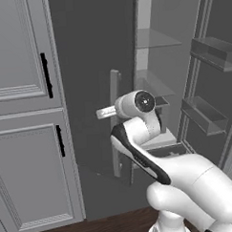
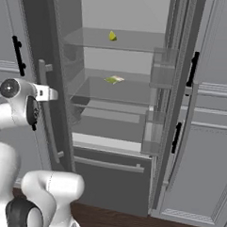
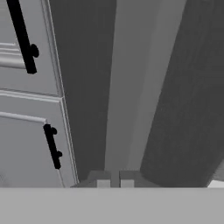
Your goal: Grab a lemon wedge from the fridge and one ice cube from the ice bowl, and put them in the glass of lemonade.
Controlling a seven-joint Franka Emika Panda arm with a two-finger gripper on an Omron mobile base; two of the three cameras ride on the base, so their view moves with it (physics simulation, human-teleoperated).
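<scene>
The end effector [image 3: 115, 180] sits nearest the hand camera: its two pale grey fingertips [image 3: 101, 179] stand closed almost together, with nothing visible between them. Directly ahead of them runs the pale grey bar handle [image 3: 131, 87] of the fridge door [image 3: 188, 96]; whether the tips touch the handle cannot be told. In the left base view the end effector [image 1: 104, 112] points at the same handle [image 1: 116, 122], at mid height of the open left door.

The fridge [image 2: 121, 87] stands open, both doors swung outward. The lemon wedge [image 2: 112, 36] lies on the upper glass shelf [image 2: 91, 38], about midway between its front and rear edges and roughly centred. On the shelf below [image 2: 135, 90] lies a flat green-yellow packet [image 2: 114, 79], near the middle. The bottom drawer [image 2: 110, 174] is closed.

Light grey panelled cabinets [image 1: 27, 117] with black handles [image 1: 47, 75] flank the fridge on the left, and a matching cabinet [image 2: 208, 139] stands on the right.
</scene>
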